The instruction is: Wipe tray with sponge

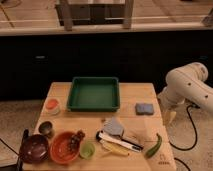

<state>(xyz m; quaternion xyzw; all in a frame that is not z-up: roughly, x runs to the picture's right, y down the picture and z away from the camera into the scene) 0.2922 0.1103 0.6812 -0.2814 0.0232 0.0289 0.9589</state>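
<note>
The green tray (pixel 94 93) sits at the back middle of the wooden table (pixel 135 92), and nothing shows inside it. The blue-grey sponge (pixel 144 108) lies flat on the table just right of the tray. My white arm (pixel 187 85) comes in from the right. My gripper (pixel 171 116) hangs pointing down beside the table's right edge, right of the sponge and apart from it. It holds nothing that I can see.
A grey folded cloth (pixel 115 127), a black-and-white tool (pixel 119 140), a banana (pixel 116 148) and a green chili (pixel 154 145) lie at the front. An orange bowl (pixel 63 147), dark red bowl (pixel 34 148), green cup (pixel 87 149), metal cup (pixel 46 128) and orange-lidded jar (pixel 52 105) stand at the left.
</note>
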